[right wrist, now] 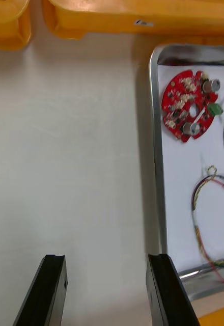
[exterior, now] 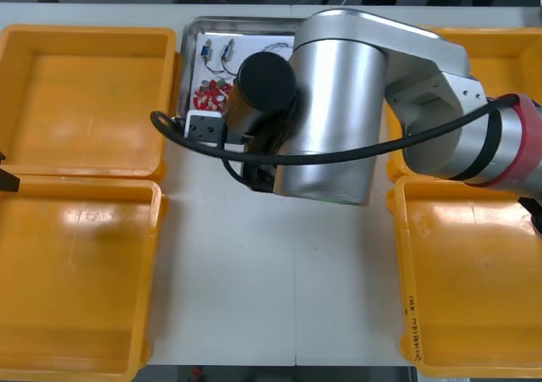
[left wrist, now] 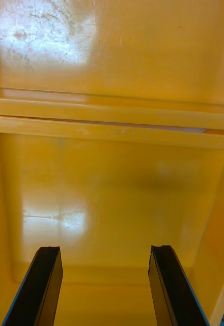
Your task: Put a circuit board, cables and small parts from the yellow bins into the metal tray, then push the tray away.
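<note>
— How does the surface [exterior: 254, 272] look overall?

— Light, with yellow bins [exterior: 85, 85] down both sides. The right arm [exterior: 339, 102] reaches in from the right and lies across the middle, its silver forearm covering much of the metal tray's near end.

— And the metal tray [exterior: 182, 60] itself?

— At the far middle, between the bins, white inside. The round red circuit board [right wrist: 186, 104] lies flat in it near one rim. A red and yellow cable [right wrist: 203, 204] trails loosely beside the board.

— Where does the right gripper [right wrist: 107, 260] end up?

— Pointing down over bare surface, just beside the tray's long rim. Its black fingers stand spread with nothing between them; one sits close to the tray's corner, and I cannot tell whether it touches.

— The left gripper [left wrist: 107, 249]?

— Out at the left side, hanging above two bins whose rims meet. Its fingers are spread too, holding nothing.
</note>
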Tool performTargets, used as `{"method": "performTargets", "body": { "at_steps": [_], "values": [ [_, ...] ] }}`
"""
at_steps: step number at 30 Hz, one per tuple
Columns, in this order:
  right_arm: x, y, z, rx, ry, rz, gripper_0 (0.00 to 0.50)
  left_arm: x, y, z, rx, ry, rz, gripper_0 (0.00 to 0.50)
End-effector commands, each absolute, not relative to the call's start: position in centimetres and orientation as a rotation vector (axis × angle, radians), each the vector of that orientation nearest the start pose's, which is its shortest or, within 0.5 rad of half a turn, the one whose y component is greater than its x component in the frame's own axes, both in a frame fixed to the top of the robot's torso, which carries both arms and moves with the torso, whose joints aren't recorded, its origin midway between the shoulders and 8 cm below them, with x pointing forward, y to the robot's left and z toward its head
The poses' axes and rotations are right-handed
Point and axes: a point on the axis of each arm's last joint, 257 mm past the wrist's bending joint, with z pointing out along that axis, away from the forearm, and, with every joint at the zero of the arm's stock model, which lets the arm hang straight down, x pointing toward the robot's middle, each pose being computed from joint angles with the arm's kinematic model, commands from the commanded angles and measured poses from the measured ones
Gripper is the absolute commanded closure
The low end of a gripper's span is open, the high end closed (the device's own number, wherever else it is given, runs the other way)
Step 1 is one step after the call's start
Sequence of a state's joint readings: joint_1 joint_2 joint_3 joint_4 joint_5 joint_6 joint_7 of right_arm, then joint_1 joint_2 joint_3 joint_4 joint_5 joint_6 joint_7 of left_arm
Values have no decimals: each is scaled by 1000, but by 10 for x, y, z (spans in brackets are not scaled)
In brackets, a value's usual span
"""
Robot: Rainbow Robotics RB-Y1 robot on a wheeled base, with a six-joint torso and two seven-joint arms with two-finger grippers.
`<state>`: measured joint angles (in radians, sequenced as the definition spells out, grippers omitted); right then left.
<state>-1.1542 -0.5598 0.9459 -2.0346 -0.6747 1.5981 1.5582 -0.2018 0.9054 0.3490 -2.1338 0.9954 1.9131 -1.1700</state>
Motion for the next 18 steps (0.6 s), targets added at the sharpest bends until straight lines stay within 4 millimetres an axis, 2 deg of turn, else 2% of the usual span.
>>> {"method": "performTargets", "body": {
  "at_steps": [1,6,12,16,18],
  "values": [
    [409,7,-109,-1466,1970,-211,50,370,395,-124,4,2669,32,0],
    [389,-33,-109,-1314,2134,-209,49,370,395,-124,4,2669,32,0],
    [375,-38,-98,-1100,2188,-41,49,370,395,-124,4,2669,32,0],
    [374,-56,-95,-925,2254,53,49,370,395,-124,4,2669,32,0],
    [374,-75,-98,-797,2322,106,49,370,395,-124,4,2669,32,0]
  ]
}}
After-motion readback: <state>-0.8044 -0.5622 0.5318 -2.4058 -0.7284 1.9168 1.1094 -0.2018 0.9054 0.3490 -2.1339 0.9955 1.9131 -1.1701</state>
